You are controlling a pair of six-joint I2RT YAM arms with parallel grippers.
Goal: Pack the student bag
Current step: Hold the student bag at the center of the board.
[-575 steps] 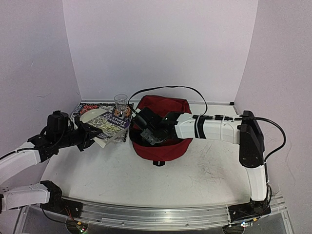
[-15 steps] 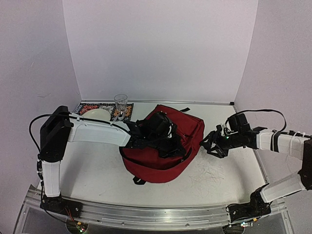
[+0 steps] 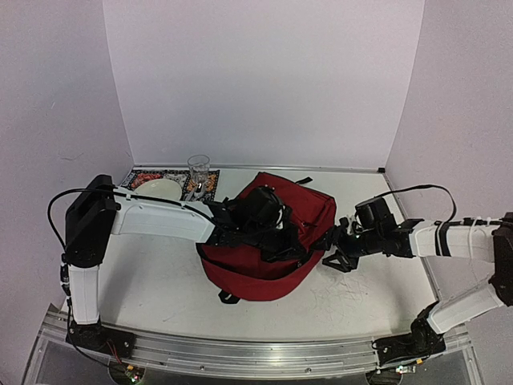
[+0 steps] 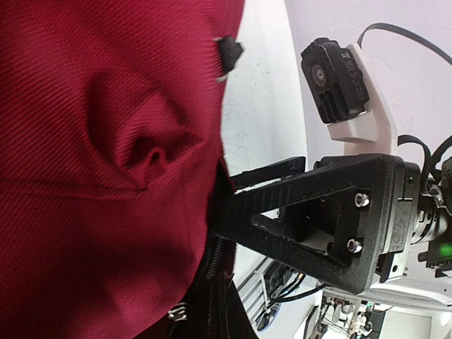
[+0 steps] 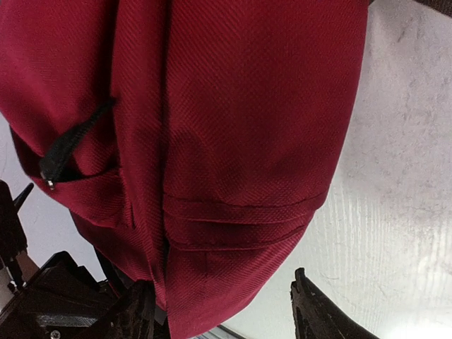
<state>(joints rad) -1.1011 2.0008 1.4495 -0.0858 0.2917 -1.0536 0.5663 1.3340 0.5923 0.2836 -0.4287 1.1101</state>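
student bag (image 3: 264,277) sits well inside table (image 3: 160,277) edges (left jaws shut atop, right jaws open beside).

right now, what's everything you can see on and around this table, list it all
student bag: 1, dark red with black zips and straps, middle of the table
glass: 1, clear, upright at the back left
dish: 1, cream, back left, beside the glass
patterned placemat: 1, red, black and white print, flat under the dish and glass
table: 1, white, scuffed
rail: 1, silver, along the near edge
left gripper: 1, black on a white arm, shut, on top of the student bag; what it pinches is hidden
right gripper: 1, black on a white arm, open, at the student bag's right edge with the fabric between its fingers
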